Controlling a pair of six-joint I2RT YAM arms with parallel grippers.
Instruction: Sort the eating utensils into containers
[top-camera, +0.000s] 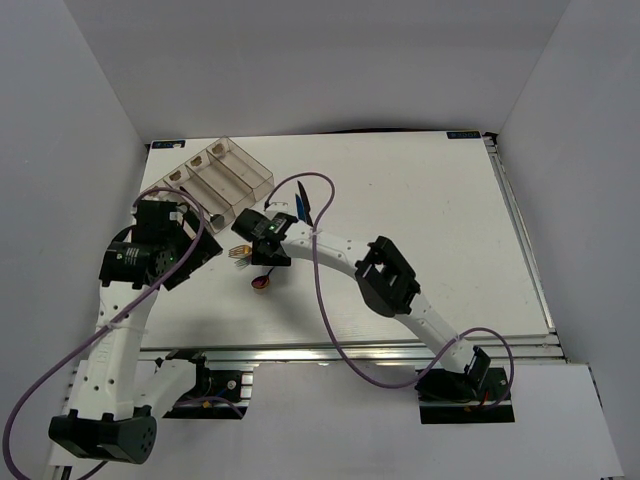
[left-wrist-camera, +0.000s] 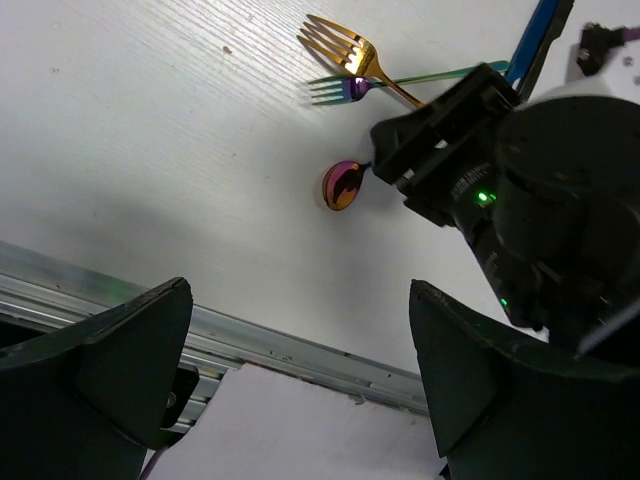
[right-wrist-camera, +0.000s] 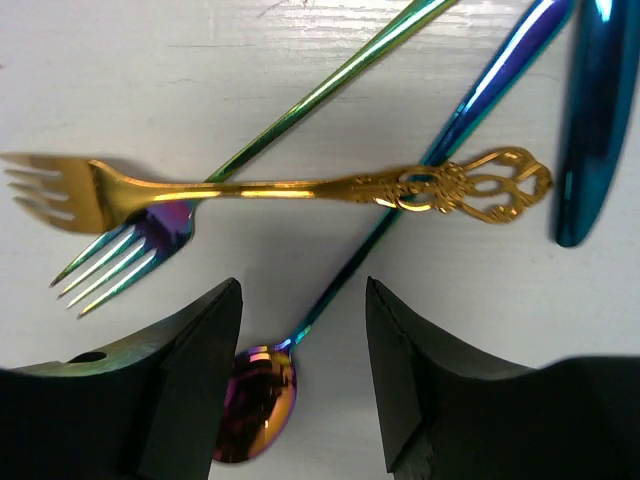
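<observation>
Pickup step: right gripper (right-wrist-camera: 302, 300), jaws apart, straddles the handle of the iridescent spoon (right-wrist-camera: 255, 400), seemingly untouched; next, close clear of the gold fork (right-wrist-camera: 250, 188).

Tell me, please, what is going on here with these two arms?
The right tool hangs low over a small pile of cutlery, its open jaws either side of the handle of the iridescent spoon, gripping nothing yet. The gold fork lies across an iridescent fork, with a blue knife beside them. The left tool is open and empty, off to the left. The clear organiser tray at the table's far left seems to hold at least one utensil so far.
</observation>
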